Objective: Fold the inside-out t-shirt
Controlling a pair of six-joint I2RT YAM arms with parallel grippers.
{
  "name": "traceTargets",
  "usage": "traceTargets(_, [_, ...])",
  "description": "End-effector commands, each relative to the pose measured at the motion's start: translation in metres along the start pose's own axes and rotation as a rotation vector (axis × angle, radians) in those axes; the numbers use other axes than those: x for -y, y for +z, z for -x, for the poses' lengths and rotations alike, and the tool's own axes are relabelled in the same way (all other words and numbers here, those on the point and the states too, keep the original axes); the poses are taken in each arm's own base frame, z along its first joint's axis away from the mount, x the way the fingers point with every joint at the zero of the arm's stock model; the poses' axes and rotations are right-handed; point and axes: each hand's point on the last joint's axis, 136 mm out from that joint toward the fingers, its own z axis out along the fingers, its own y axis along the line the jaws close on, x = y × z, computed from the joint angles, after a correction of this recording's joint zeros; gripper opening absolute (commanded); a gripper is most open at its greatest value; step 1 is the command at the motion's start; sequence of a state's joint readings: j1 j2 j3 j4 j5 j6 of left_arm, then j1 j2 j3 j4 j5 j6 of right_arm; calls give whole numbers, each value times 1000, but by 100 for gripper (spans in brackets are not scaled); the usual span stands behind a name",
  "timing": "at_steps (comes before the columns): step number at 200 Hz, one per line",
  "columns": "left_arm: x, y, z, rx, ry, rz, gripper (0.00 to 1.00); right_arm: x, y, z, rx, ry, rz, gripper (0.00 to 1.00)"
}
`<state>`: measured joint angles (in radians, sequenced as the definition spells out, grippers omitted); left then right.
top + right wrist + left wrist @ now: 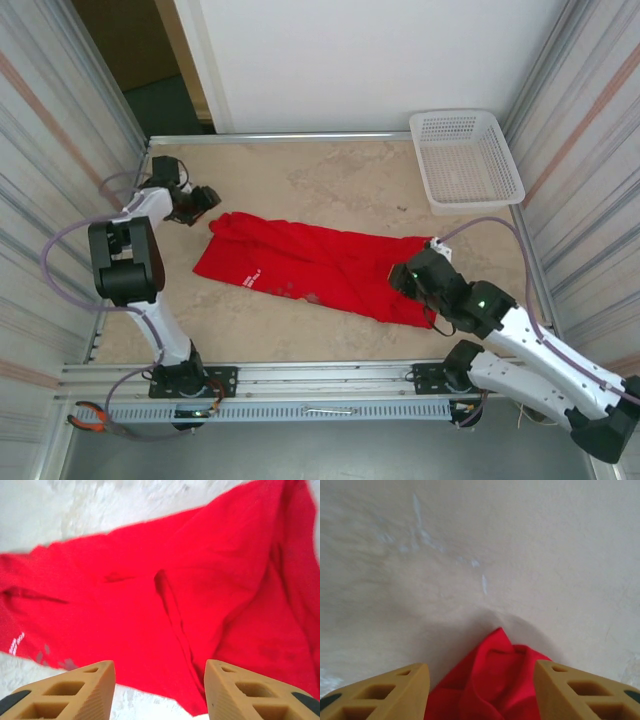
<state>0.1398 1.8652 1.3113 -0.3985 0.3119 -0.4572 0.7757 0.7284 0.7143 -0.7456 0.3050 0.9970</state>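
The inside-out t-shirt (pixel 310 262) lies flat and stretched out across the middle of the table, bright red, with a small white print (pixel 250 277) near its left front edge. My left gripper (pixel 203 204) hovers just beyond the shirt's far left corner, open, and that corner of the t-shirt (pixel 495 677) pokes up between the fingers of the left gripper (pixel 481 672) without being pinched. My right gripper (pixel 406 274) is over the shirt's right end. In the right wrist view the gripper (pixel 159 672) is open above the wrinkled t-shirt (pixel 150 580), holding nothing.
A white mesh basket (pixel 465 160) stands at the back right corner. Corrugated walls close in on both sides, and a metal rail (pixel 320 385) runs along the near edge. Bare beige tabletop (pixel 330 175) lies behind the shirt.
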Motion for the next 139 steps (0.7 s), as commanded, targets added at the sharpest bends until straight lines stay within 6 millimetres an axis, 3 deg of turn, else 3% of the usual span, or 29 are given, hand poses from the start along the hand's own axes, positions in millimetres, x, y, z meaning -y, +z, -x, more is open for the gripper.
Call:
traceTargets(1, [44,-34,15,69,61,-102,59,-2,3,18,12,-13,-18,50])
traceTargets(26, [81,-37,-8,51,79,-197,63,-17,36,13,-98,-67,2,55])
traceTargets(50, [102,-16,-34,-17,94,-249,64,-31,77,-1,-202,-147,-13,55])
traceTargets(84, [104,10,-58,-90,106,-226,65,-37,125,-7,-262,-223,-64,55])
traceTargets(119, [105,4,-61,-79,112,-223,65,-39,158,-19,-313,-238,-81,54])
traceTargets(139, [108,0,-60,-73,106,-234,65,-36,169,-26,-337,-242,-95,46])
